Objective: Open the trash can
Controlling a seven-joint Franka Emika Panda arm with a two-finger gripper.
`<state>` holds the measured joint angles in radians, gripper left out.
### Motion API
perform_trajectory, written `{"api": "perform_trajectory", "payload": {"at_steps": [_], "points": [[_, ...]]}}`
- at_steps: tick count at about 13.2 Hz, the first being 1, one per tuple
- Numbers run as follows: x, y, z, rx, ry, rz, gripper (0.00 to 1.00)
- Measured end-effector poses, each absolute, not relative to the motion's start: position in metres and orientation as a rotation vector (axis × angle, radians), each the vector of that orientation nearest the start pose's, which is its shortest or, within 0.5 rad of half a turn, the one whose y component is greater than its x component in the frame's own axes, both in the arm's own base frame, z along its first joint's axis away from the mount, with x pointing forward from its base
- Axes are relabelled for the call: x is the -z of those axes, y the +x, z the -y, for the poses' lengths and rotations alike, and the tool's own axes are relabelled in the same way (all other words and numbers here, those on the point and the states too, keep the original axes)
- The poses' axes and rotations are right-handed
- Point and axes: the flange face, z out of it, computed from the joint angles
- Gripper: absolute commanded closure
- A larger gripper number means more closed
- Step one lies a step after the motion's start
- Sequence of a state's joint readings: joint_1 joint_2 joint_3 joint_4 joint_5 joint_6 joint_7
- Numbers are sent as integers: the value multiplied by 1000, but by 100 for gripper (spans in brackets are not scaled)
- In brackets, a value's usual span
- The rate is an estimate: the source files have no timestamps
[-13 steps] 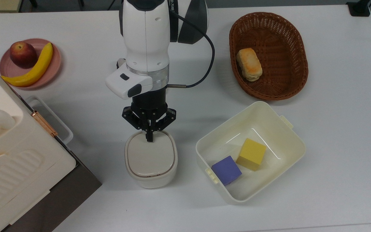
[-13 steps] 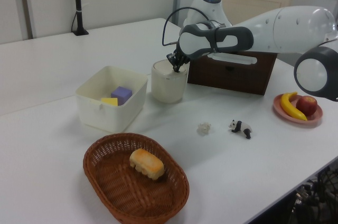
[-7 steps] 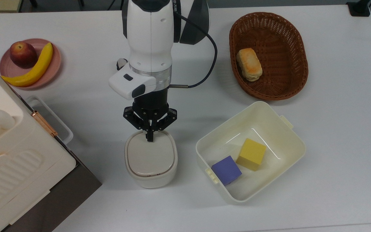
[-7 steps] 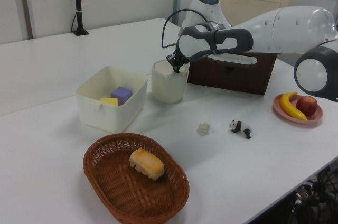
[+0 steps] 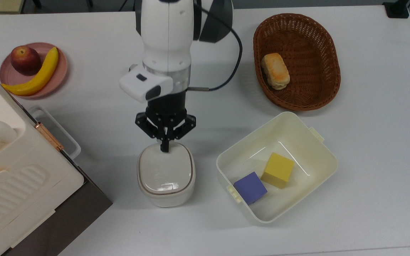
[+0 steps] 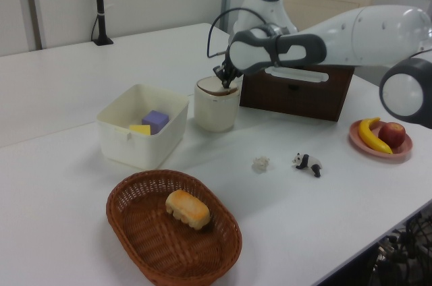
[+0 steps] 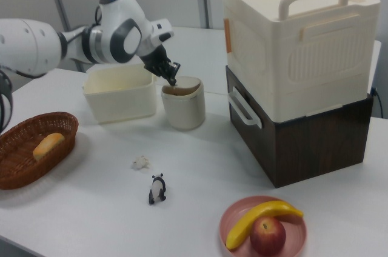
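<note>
The trash can (image 5: 166, 190) is a small cream-white bin standing on the white table just left of the cube tub in the top view. Its beige lid (image 5: 165, 168) is tilted, lifted at the edge nearest the arm. A dark gap shows under that edge in the left view, on the trash can (image 6: 216, 114), and in the right view, on the trash can (image 7: 183, 111). My gripper (image 5: 164, 148) points down with its black fingers together, the tips at the raised edge of the lid. The gripper (image 6: 223, 84) sits at the bin's rim, as does the gripper (image 7: 173, 80).
A lidless cream tub (image 5: 319, 149) with a purple and a yellow cube stands right of the bin in the top view. A wicker basket (image 5: 327, 53) holds a bread roll. A pink plate (image 5: 59, 73) carries an apple and a banana. A big cream appliance (image 5: 16, 170) stands on a brown box. A panda toy (image 6: 307, 162) lies nearby.
The lid has sprung up at the edge near the gripper, where it lay flat before. The gripper has drawn back slightly toward the arm's base and risen a little.
</note>
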<state>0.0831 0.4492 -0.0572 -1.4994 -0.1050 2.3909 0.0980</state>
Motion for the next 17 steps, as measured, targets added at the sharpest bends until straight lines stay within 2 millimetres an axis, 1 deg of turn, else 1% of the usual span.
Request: {"api": "perform_trajectory", "payload": {"at_steps": [2, 3, 5, 6, 7, 8, 10, 12, 13, 15, 17], "points": [[-492, 707, -21, 649, -3142, -47, 91], [-521, 691, -15, 593, -3145, -77, 87], [-551, 667, -9, 511, -3155, -103, 74], [-560, 656, -6, 458, -3163, -113, 55], [-567, 646, -5, 401, -3172, -120, 21], [-571, 637, -4, 336, -3181, -126, 0], [-576, 619, -3, 193, -3197, -133, 0], [-585, 602, -3, 91, -3203, -135, 0], [-588, 600, -3, 87, -3203, -136, 0], [-598, 595, 6, 113, -3200, -161, 0], [-615, 587, 29, 155, -3194, -217, 0]]}}
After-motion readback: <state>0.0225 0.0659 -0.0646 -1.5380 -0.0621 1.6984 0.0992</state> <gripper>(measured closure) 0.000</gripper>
